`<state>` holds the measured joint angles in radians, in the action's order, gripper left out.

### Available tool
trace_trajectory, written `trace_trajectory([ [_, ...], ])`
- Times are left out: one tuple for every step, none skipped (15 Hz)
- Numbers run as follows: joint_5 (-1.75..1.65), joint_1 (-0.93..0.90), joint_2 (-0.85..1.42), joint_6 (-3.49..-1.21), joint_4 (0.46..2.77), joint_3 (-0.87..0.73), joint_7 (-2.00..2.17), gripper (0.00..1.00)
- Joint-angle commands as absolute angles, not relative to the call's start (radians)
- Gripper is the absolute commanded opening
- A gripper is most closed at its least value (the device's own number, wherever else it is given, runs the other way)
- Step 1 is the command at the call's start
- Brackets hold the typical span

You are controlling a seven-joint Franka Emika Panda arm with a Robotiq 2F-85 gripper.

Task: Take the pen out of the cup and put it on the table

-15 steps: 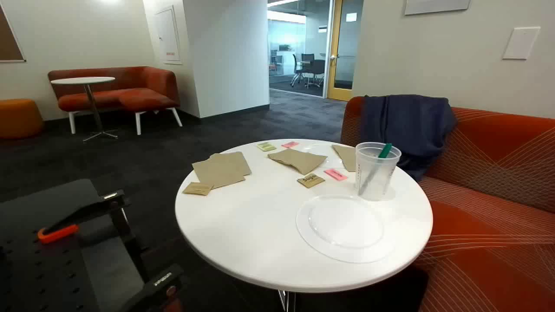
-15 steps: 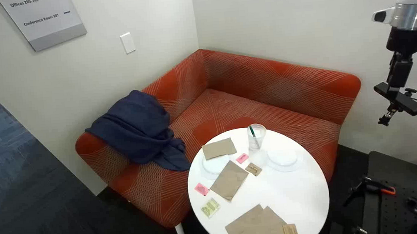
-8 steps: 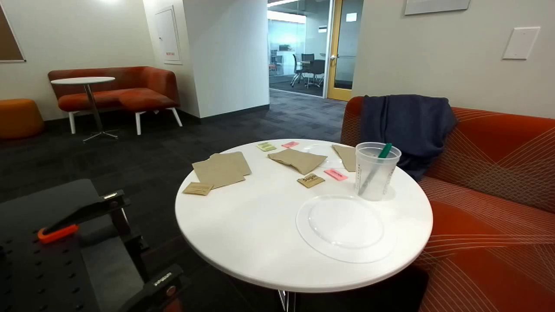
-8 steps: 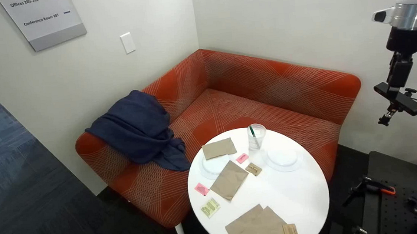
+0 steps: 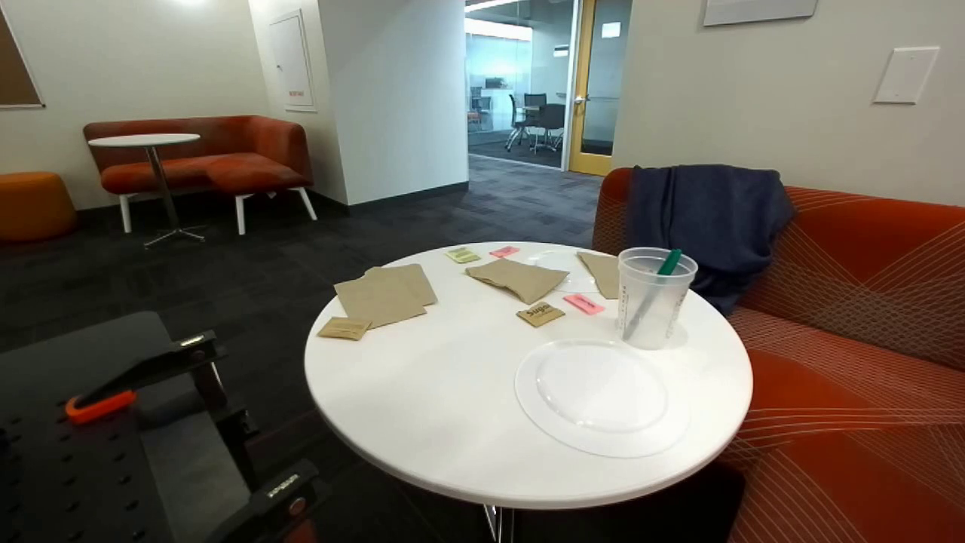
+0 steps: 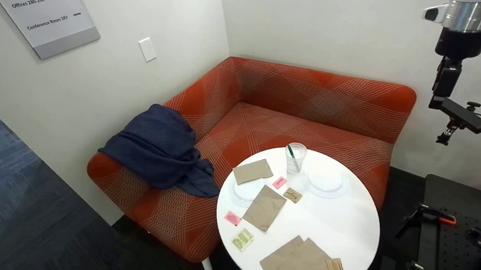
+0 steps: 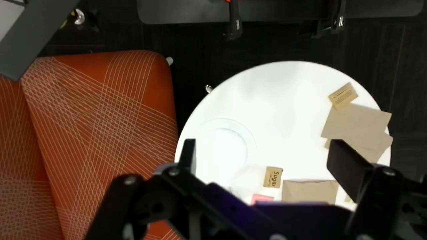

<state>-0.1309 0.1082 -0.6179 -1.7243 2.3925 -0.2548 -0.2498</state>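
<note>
The pen stands slanted in the cup, its dark green top (image 5: pixel 669 262) above the rim and its paler lower part showing through the wall; the pen also shows in an exterior view (image 6: pixel 291 150). The clear cup (image 5: pixel 662 313) stands upright near the table's sofa-side edge, also seen in an exterior view (image 6: pixel 298 163). The table (image 5: pixel 437 422) is round and white. My gripper (image 6: pixel 437 97) hangs high to the right of the table. In the wrist view the gripper (image 7: pixel 263 150) is open and empty above the table; its body hides the pen and most of the cup.
A clear round plate (image 5: pixel 601 386) lies beside the cup. Brown napkins (image 5: pixel 384 296), a sugar packet (image 5: pixel 540 314) and pink packets (image 5: pixel 583 303) lie about the table. A red sofa (image 6: pixel 307 108) with a dark blue cloth (image 6: pixel 155 146) borders it. A black camera arm (image 6: pixel 464 115) stands near the gripper.
In an exterior view, my arm and gripper have moved slightly left, toward the table, in the last half second, and the gripper looks more tilted. The pen, cup and table items have not moved.
</note>
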Motion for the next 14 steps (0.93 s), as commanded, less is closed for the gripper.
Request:
trace_trajectory([
  [-0.116,0.113,-0.549,-1.8,2.354,-0.24,-0.231,1.0],
  [-0.115,0.112,-0.532,-1.823,2.349,-0.237,-0.228,1.0],
  [-0.117,0.113,-0.516,-1.845,2.344,-0.236,-0.228,1.0],
  [-0.117,0.115,-0.498,-1.871,2.337,-0.232,-0.22,1.0],
  [-0.112,0.114,-0.479,-1.896,2.329,-0.232,-0.219,1.0],
  [-0.111,0.114,-0.462,-1.929,2.325,-0.229,-0.216,1.0],
  [-0.108,0.114,-0.443,-1.953,2.318,-0.23,-0.217,1.0],
  [-0.11,0.116,-0.426,-1.981,2.314,-0.227,-0.208,1.0],
  [-0.106,0.116,-0.405,-2.008,2.306,-0.228,-0.203,1.0],
  [-0.103,0.116,-0.386,-2.036,2.3,-0.228,-0.2,1.0],
  [-0.097,0.116,-0.368,-2.065,2.297,-0.227,-0.195,1.0],
  [-0.097,0.121,-0.376,-2.083,2.313,-0.229,-0.199,1.0],
  [-0.098,0.125,-0.371,-2.106,2.32,-0.228,-0.196,1.0],
  [-0.098,0.127,-0.364,-2.126,2.325,-0.229,-0.197,1.0],
])
